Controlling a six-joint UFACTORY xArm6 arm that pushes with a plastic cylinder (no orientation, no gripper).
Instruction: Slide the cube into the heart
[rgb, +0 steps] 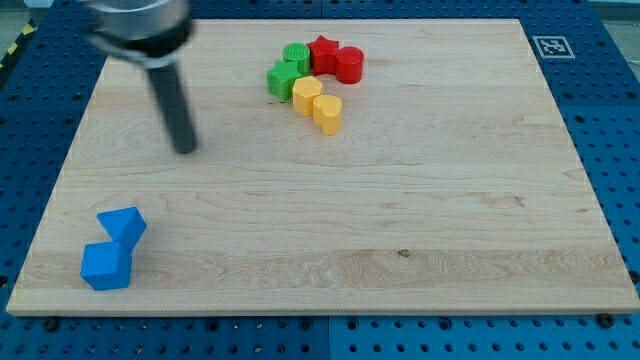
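Note:
A blue cube sits near the board's bottom left corner, touching a second, angular blue block just above it. Two yellow blocks lie touching in the cluster at the view's top centre, an upper one and a lower one. One of them is heart-shaped, but I cannot tell which for certain. My tip rests on the board at the upper left, well above the blue blocks and far left of the yellow ones. It touches no block.
The top cluster also holds two green blocks, a red star and a red cylinder, packed against the yellow blocks. The wooden board lies on a blue perforated table.

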